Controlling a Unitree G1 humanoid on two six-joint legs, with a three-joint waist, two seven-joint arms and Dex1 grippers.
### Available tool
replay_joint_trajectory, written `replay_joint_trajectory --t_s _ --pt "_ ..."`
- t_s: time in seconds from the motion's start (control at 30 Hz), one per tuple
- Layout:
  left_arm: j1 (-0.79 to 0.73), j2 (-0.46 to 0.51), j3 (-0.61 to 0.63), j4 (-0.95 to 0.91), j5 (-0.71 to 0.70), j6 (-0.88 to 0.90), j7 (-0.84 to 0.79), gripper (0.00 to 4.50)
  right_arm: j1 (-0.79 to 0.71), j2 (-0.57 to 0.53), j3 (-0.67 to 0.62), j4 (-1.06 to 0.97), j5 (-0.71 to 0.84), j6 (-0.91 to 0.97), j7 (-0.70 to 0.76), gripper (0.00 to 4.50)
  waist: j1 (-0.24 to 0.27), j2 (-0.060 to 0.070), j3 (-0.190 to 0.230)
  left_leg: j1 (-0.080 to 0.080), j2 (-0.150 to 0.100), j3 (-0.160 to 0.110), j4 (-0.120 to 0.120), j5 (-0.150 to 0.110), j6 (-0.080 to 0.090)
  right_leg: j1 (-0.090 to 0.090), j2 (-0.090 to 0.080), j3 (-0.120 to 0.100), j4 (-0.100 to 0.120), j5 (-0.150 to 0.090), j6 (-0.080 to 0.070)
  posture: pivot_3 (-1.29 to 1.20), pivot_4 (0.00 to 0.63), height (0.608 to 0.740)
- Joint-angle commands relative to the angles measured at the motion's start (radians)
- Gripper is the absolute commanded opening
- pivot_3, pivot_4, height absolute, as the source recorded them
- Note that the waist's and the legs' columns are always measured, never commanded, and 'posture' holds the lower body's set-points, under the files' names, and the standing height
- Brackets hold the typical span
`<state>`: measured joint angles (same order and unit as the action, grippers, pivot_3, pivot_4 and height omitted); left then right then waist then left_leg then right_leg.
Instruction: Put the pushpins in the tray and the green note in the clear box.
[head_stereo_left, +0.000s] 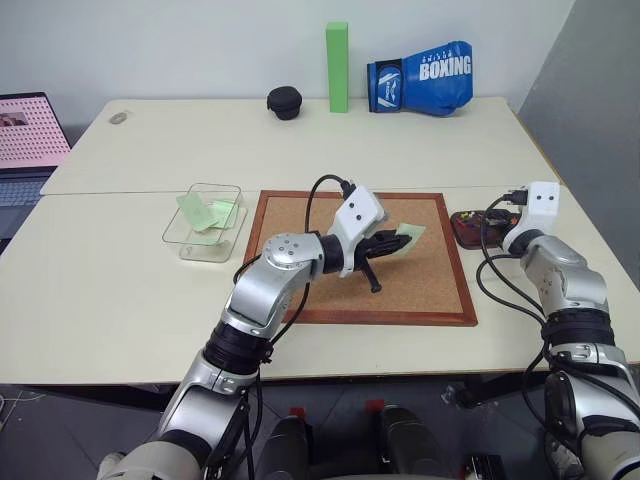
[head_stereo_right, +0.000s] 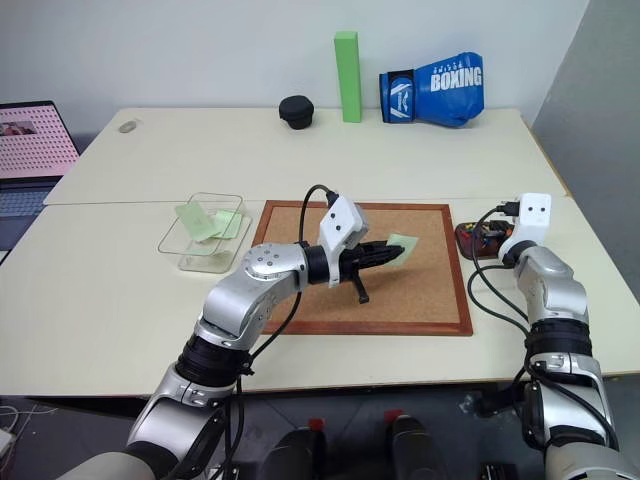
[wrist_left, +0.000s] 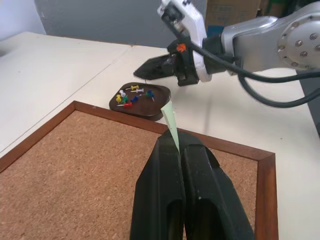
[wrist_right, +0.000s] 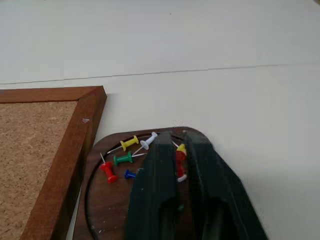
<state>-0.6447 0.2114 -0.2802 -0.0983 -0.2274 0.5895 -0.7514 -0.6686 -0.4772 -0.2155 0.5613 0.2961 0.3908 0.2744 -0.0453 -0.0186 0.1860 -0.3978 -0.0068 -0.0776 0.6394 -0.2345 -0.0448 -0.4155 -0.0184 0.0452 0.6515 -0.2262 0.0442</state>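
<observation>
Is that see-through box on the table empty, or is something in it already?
Not empty. The clear box already holds pale green notes, lying tilted in it in both head views.

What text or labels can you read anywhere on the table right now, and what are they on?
"BOXING": white letters on the hand part of the blue boxing glove at the far edge of the table.
A smaller line above it on the glove: too small to read.
Laptop screen at the left: nothing can be read on it.
</observation>
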Motion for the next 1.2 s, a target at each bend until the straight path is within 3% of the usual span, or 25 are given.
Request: replay_joint_trajectory --t_s 0.03,0.53,1.03,1.2 --pt "-0.001 -0.002 0.002 -0.053 -0.017 0.008 0.005 0.0 -0.033 -0.005 -0.029 -0.005 0.002 -0.033 0.012 1.24 0.0 0.0 0.0 0.0 0.0 0.0 0.0 0.0 0.0 0.0 0.0 0.0 0.0 0.0 0.0 0.0 0.15 0.74" --pt "-0.033 -0.005 0.0 0.001 -0.002 -0.039 -0.008 0.0 -0.001 -0.019 -0.016 -0.038 -0.024 -0.046 0.018 4.49 0.0 0.0 0.0 0.0 0.0 0.0 0.0 0.0 0.0 0.0 0.0 0.0 0.0 0.0 0.0 0.0 0.15 0.74" --pt "-0.016 -0.006 -0.01 0.011 0.01 -0.066 -0.005 0.0 0.058 -0.088 0.174 -0.03 -0.288 -0.3 0.08 4.49 -0.002 0.0 0.0 0.0 0.0 0.0 0.0 0.0 0.0 0.0 0.0 0.0 0.0 0.0 0.001 0.0 0.15 0.74" --pt "-0.016 -0.004 -0.005 0.012 0.011 -0.069 -0.001 0.0 0.062 -0.086 0.158 -0.034 -0.29 -0.329 0.085 4.49 -0.004 0.0 0.0 0.001 0.0 0.0 0.0 0.0 0.0 0.0 0.0 0.0 0.0 0.0 0.001 0.0 0.15 0.74"
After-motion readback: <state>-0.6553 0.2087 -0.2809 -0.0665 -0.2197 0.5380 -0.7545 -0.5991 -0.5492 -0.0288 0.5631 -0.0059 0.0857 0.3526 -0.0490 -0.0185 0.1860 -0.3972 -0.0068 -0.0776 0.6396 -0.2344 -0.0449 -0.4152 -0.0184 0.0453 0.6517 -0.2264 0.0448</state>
